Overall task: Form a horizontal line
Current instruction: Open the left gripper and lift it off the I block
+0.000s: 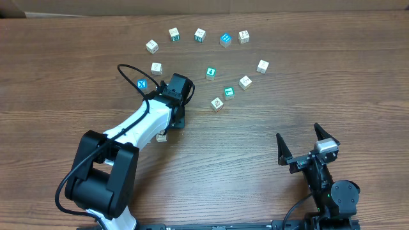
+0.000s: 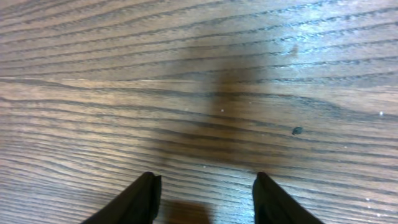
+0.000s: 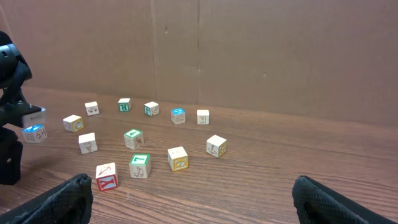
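Four cubes lie in a slanted row right of centre: a white cube with a line drawing (image 1: 217,103) (image 3: 107,176), a green "L" cube (image 1: 228,92) (image 3: 139,165), a pale yellow cube (image 1: 245,82) (image 3: 178,158) and another white drawn cube (image 1: 262,66) (image 3: 216,145). My left gripper (image 1: 179,96) (image 2: 205,186) hangs left of the row over bare wood, jaws apart with nothing between them. Near the front right edge, my right gripper (image 1: 298,135) (image 3: 193,186) stands wide open and empty, facing the row.
Several other cubes curve along the back, among them a blue cube (image 1: 225,39) and a teal-green cube (image 1: 210,73). Another blue cube (image 1: 142,84) sits close by the left wrist. A small pale cube (image 1: 162,137) lies beside the left forearm.
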You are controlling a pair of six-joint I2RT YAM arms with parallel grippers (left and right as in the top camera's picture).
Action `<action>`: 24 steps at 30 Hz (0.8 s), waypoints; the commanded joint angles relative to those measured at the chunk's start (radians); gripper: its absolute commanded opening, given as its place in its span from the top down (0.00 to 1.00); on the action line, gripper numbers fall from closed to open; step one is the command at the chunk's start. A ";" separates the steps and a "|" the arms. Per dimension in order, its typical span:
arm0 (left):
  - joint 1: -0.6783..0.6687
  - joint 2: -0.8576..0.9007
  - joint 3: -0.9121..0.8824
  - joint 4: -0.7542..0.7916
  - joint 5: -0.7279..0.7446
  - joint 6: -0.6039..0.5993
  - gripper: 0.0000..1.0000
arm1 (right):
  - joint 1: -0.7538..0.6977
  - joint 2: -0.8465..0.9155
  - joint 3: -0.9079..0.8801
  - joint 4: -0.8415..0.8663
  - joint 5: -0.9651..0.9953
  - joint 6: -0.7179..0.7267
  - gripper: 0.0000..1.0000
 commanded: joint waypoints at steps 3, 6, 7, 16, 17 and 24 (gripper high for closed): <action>-0.004 0.014 -0.003 0.001 0.036 0.041 0.63 | -0.002 -0.012 -0.010 0.005 0.010 0.002 0.00; -0.004 0.014 -0.003 0.002 0.049 0.055 0.73 | -0.002 -0.012 -0.010 0.005 0.010 0.002 0.00; -0.003 0.014 -0.002 0.003 0.056 0.059 0.78 | -0.002 -0.012 -0.010 0.005 0.010 0.002 0.00; -0.003 0.014 0.057 -0.024 0.141 0.060 0.96 | -0.002 -0.012 -0.010 0.005 0.010 0.002 0.00; -0.003 0.014 0.068 -0.031 0.171 0.059 0.96 | -0.002 -0.012 -0.010 0.005 0.010 0.002 0.00; -0.004 0.014 0.084 -0.088 0.282 -0.081 0.96 | -0.002 -0.012 -0.010 0.005 0.010 0.002 0.00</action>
